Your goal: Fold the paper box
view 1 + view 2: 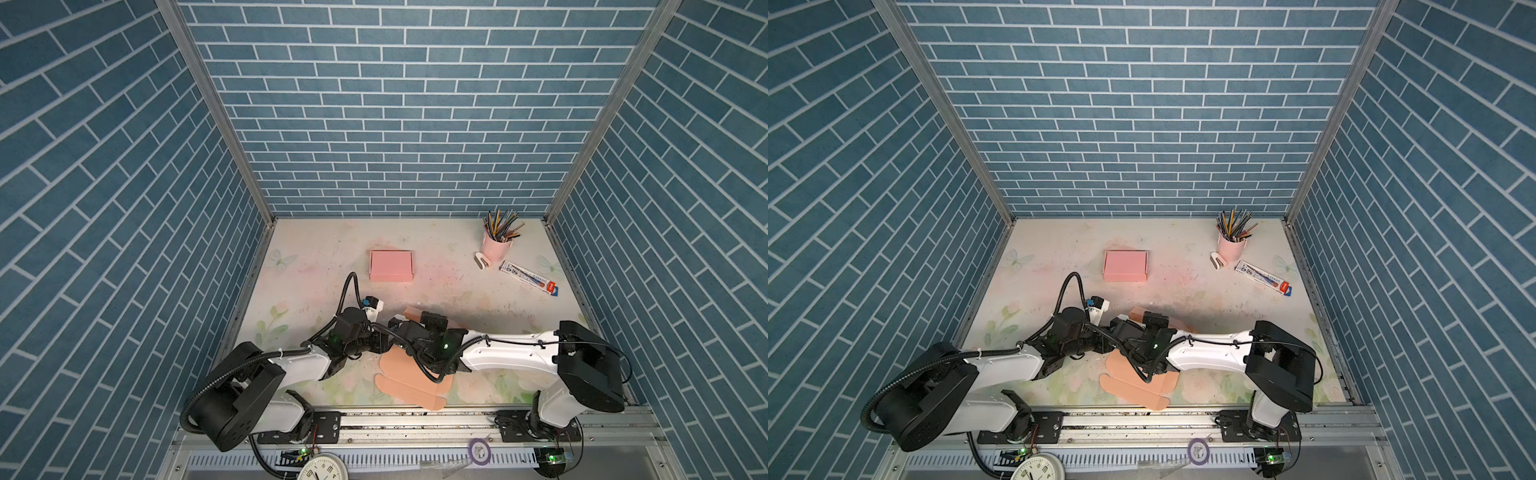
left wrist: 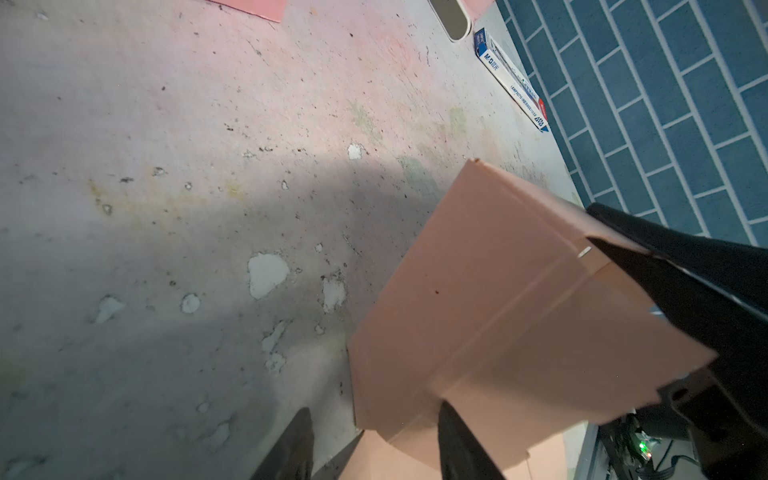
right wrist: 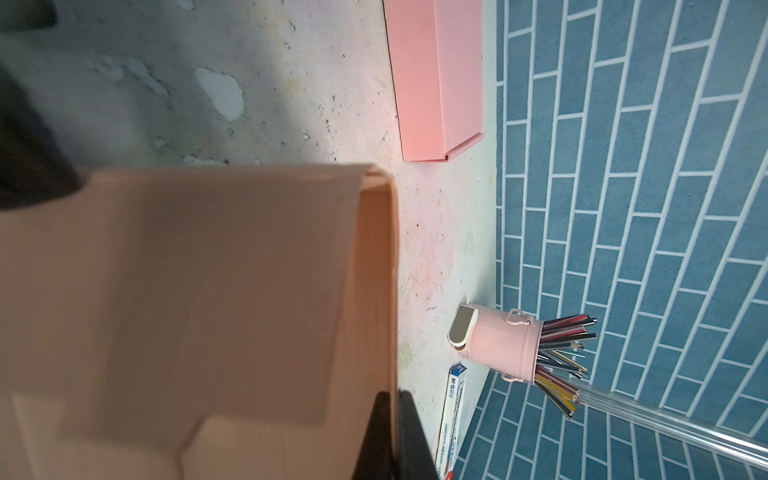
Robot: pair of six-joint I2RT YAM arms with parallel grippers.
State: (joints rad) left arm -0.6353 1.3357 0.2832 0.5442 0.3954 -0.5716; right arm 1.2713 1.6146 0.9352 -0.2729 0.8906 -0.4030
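With the peach cardboard box blank (image 1: 409,384) at the table's (image 1: 457,299) 6 o'clock edge, the right gripper (image 3: 392,415), clamped on its raised panel, should hold steady while the left gripper (image 2: 376,409), fingers apart, presses squarely along the score line.

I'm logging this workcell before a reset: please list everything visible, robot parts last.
unfolded box sheet: one, peach, front centre, one panel raised
folded box: one, pink, back centre
pencil cup: one, pink, back right, holding pencils
stapler: one, white, beside the pencil cup
pen box: one, blue and white, right of the cup
clock: one, white, front edge, partly cut off
tape roll: one, purple, front rail
table: one, pale floral, centre
left gripper: one, black, open by the raised panel
right gripper: one, black, shut on the raised panel
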